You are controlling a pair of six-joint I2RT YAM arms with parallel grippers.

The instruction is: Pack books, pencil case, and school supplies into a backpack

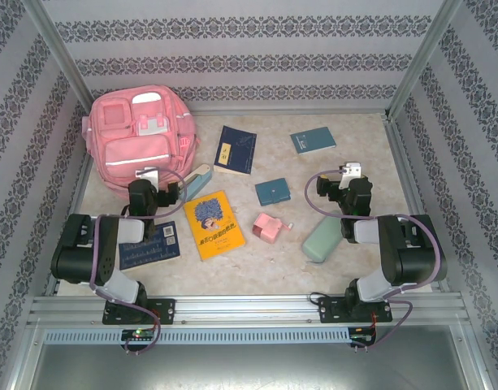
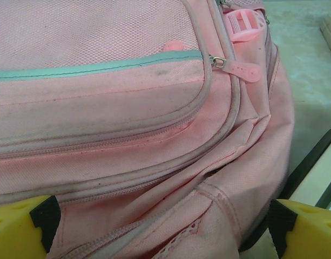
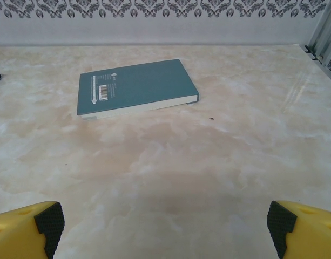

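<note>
1. Overhead: backpack [image 1: 139, 138] lying at far left of worktop [image 1: 354, 268], no open compartment to be seen. Left claw [image 1: 155, 188] at its near edge, spread wide, empty. Right claw [image 1: 338, 188] over on the right, likewise wide and empty, facing teal book [image 1: 313, 140]. Loose on worktop: navy book [image 1: 236, 149], yellow book [image 1: 214, 224], teal pad [image 1: 272, 192], pink box [image 1: 269, 227], mint case [image 1: 320, 240]. Second navy book [image 1: 151, 248] partly under left arm.
2. Left wrist: backpack [image 2: 127, 108] fabric close ahead of left claw [image 2: 165, 229]. Pocket zips shut, zip pull [image 2: 238, 69] up right. Nothing gripped.
3. Right wrist: teal book [image 3: 135, 86] flat, well ahead of right claw [image 3: 165, 226]. Bare worktop [image 3: 235, 151] between.
4. Judged: very start, nothing packed. Opening the backpack seems the step in hand. Next calls for finding the main zip pull, pinching it and drawing along the track, other claw steadying the soft fabric. Otherwise likely to drag the whole bag.
</note>
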